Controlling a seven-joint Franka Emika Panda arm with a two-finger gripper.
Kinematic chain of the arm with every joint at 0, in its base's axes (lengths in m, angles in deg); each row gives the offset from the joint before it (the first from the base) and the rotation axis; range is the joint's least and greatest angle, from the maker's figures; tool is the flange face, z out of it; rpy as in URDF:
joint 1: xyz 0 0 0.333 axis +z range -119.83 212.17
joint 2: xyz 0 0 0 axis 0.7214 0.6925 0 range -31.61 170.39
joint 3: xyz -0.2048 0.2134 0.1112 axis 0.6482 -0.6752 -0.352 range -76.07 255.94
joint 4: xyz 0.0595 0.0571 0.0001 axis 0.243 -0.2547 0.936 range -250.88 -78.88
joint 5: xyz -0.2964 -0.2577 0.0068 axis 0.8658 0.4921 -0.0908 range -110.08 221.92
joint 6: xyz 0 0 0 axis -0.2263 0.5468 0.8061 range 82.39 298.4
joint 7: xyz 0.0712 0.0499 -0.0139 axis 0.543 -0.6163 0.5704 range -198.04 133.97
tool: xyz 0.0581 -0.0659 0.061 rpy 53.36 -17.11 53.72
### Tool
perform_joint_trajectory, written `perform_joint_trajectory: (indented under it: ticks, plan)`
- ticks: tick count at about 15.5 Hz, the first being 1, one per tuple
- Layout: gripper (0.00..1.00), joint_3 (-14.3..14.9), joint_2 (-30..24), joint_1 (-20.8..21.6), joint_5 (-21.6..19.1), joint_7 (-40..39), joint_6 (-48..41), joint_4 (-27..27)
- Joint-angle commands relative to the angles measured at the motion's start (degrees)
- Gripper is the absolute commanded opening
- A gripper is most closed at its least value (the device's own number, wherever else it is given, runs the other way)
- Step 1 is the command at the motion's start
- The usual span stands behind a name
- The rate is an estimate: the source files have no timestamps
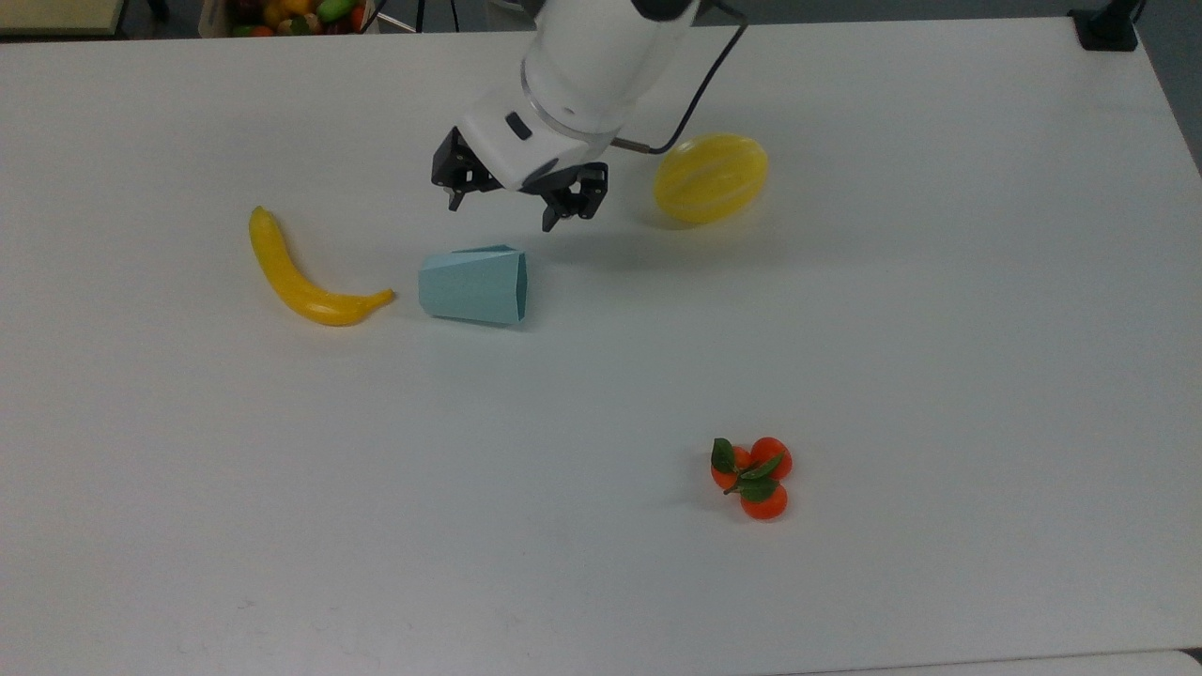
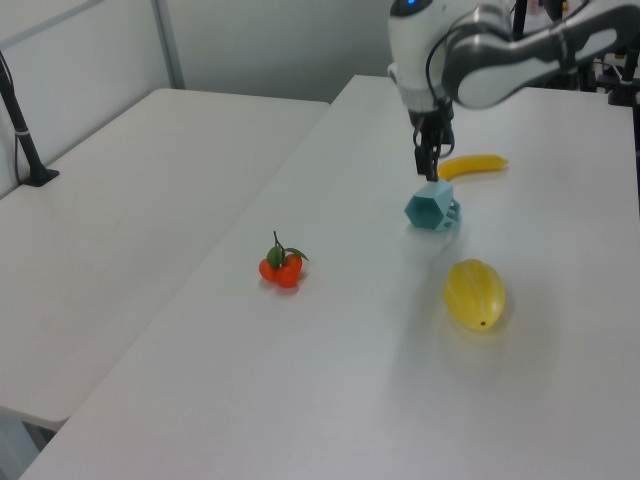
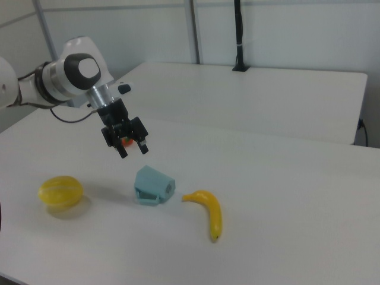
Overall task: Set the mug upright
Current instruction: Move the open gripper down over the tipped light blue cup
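Currently the mug lies on its side on the table, long axis 9-to-3 in the top view, rim toward 3, roughly 7 o'clock of our empty, spread-fingered gripper hovering above it.

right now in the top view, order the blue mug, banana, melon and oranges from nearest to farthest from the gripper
1. Pale blue faceted mug, lying just below the gripper.
2. Yellow melon, to the right.
3. Yellow banana, to the left.
4. Orange cluster with leaves, lower right.
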Motion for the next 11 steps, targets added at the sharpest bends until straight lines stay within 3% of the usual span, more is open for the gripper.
perform_joint_trajectory:
  ticks: [1, 7, 11]
  plan:
    - [1.00, -0.27, 0.88, 0.88, 6.05, 1.45, 0.97, -1.60]
    - [0.99, -1.15, 5.89, 1.50, 14.22, 9.09, 1.32, -1.95]
    - [0.94, -1.15, 6.25, 1.41, 14.67, 9.10, 1.41, -2.04]
